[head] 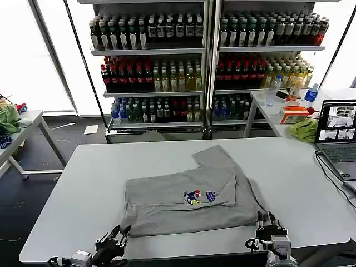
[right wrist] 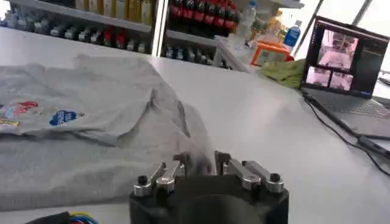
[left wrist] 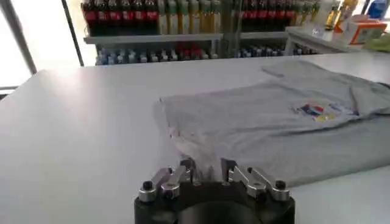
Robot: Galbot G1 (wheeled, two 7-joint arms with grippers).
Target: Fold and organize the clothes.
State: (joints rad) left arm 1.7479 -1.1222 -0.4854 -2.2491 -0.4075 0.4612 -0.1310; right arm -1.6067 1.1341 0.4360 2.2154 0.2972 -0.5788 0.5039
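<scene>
T-shirt [head: 192, 200] lies mid-frame on table [head: 67, 206], long axis left-right, part-folded (print up). Left gripper [head: 114, 240], fingers spread, sits lower left just off near-left hem corner. Right gripper [head: 271, 227], fingers spread, lower right beside near-right corner. Both equally near.

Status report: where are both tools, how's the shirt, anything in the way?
Left tool and right tool open, at near table edge. Grey T-shirt partly folded, ungripped. Nothing blocking.

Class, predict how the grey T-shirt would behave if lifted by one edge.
The grey T-shirt looks limp: it lies flat with soft creases, so it would probably drape and sag. Its folded layers may slide open. It seems light, and unlikely to roll.
</scene>
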